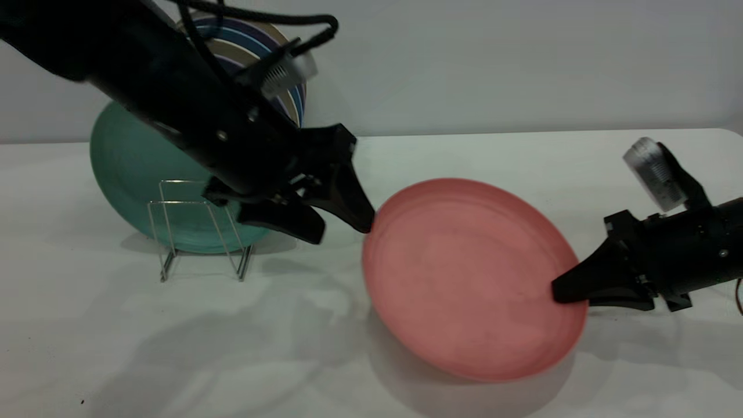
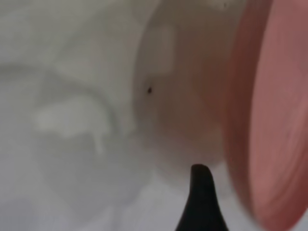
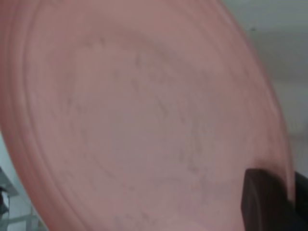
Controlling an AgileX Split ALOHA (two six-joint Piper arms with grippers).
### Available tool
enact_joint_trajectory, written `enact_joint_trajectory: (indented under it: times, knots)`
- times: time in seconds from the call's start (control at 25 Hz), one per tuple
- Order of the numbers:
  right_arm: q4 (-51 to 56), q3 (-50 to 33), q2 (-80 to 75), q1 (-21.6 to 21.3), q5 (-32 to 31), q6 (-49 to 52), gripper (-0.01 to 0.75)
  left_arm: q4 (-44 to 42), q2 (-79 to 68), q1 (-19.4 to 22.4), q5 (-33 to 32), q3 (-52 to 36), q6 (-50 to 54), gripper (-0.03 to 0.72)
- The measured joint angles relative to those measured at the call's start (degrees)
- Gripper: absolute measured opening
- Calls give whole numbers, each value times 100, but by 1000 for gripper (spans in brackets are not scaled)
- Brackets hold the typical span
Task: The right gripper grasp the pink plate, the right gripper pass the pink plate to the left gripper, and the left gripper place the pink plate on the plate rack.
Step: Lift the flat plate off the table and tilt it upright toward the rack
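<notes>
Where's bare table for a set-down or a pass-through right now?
Free: the table in front of the plate rack, and the far strip behind the pink plate. Crowded: the rack corner, with the teal-green plate, and the middle, where the left gripper and right gripper meet the plate.

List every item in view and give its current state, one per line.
pink plate: tilted on edge, lifted off the table, held at its right rim.
right hand: shut on the pink plate's rim.
left hand: open, one finger tip at the plate's left rim, not yet gripping.
plate rack: upright; front slots empty.
teal plate: standing on edge in the rack.
</notes>
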State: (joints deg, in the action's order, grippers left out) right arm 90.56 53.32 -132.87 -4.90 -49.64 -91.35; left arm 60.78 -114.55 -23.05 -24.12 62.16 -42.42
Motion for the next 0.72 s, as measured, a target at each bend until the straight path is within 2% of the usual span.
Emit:
enact_joint_trajectory:
  times: [0.16,0.28,0.4,0.48,0.52,0.64,0.72]
  knots:
    - [0,0,0,36,-359,0,18,603,-259,-184,163,0,-505,583]
    - [-23,0,18,36,-552,0,18,803,-429,-295,257,0,-695,509]
    - [-187,0,29,36,-559,-5,18,950,-486,-315,295,0,-738,309]
    - [-263,0,29,36,-549,-5,20,1053,-486,-315,310,5,-738,130]
    - [-278,0,29,36,-512,-5,22,1099,-486,-315,305,5,-738,85]
    - [-283,0,29,36,-518,-5,44,1145,-486,-315,280,5,-834,79]
    - [-295,0,29,36,-582,57,98,1145,-486,-315,280,5,-939,79]
